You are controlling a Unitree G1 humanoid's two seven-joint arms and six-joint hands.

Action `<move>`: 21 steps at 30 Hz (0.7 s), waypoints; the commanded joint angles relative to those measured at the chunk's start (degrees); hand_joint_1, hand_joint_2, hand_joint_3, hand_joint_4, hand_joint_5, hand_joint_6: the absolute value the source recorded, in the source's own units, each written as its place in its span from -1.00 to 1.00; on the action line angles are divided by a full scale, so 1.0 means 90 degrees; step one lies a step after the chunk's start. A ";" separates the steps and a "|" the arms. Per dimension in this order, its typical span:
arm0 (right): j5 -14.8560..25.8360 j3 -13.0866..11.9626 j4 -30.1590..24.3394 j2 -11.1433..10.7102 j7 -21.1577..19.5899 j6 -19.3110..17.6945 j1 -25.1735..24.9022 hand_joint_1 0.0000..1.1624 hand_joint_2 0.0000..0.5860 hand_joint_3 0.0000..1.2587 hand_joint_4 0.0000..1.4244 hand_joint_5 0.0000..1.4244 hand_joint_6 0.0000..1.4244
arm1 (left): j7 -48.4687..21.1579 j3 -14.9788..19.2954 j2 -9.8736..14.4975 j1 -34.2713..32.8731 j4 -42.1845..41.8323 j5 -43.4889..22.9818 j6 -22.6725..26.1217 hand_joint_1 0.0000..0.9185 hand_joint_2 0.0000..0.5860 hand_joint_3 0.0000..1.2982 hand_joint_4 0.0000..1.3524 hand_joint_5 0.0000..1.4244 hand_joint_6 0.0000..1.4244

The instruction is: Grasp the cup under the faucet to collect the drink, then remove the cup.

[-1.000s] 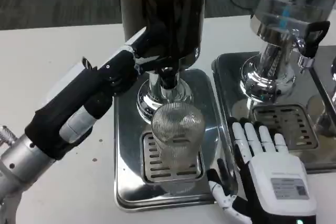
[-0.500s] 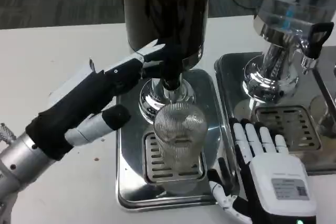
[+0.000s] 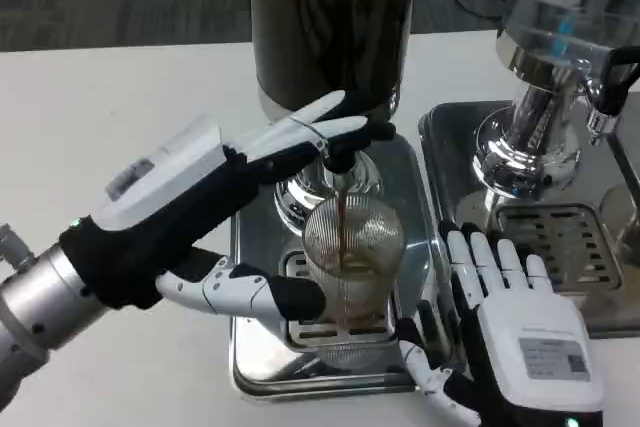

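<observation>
— Where is the cup?

— The clear ribbed glass cup [image 3: 345, 262] stands upright on the slotted metal grille [image 3: 300, 322] of the shiny steel drip tray [image 3: 255, 367], straight under the black faucet [image 3: 340, 159] of the dark-filled drink dispenser [image 3: 330, 22]. A thin brown stream [image 3: 342, 222] runs down into the cup (brownish liquid shows inside it).

— And the left hand?

— The left hand [image 3: 190, 212] reaches in from the left, holding nothing. Its upper fingers [image 3: 300, 137] stretch towards the faucet, and the thumb [image 3: 250, 292] lies low, its black tip by the cup's left side; contact I cannot tell.

— The right hand?

— The right hand [image 3: 510, 317] rests just right of the cup, back up, fingers straight and slightly apart, empty, over the tray's right edge. Behind it a second steel dispenser [image 3: 545, 77] stands on its own drip tray [image 3: 600, 317], all on the white table [image 3: 110, 97].
</observation>
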 commanded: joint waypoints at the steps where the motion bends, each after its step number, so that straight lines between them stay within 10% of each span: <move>1: 0.0763 -0.0254 -0.0071 -0.0005 0.0019 -0.0372 0.0043 -0.55 0.00 -1.00 -1.00 -1.00 -1.00 | -0.0017 -0.0397 0.0256 0.0069 0.0022 0.0689 -0.0380 -1.00 -0.71 -0.75 -0.98 -0.66 -0.78; 12: 0.3838 -0.1065 -0.0314 0.0234 0.1219 -0.1379 -0.0091 -0.06 -0.29 -1.00 -1.00 -1.00 -0.89 | 0.0444 -0.0659 0.0452 0.0092 0.0027 0.0859 -0.0376 -1.00 -0.71 -0.75 -0.98 -0.66 -0.78; 21: 0.4308 -0.1080 0.0158 0.0241 0.1707 -0.1448 -0.0628 0.08 -0.30 -1.00 -1.00 -1.00 -0.93 | 0.0613 -0.0726 0.0602 0.0138 -0.0047 0.0845 -0.0330 -1.00 -0.71 -0.75 -0.98 -0.66 -0.78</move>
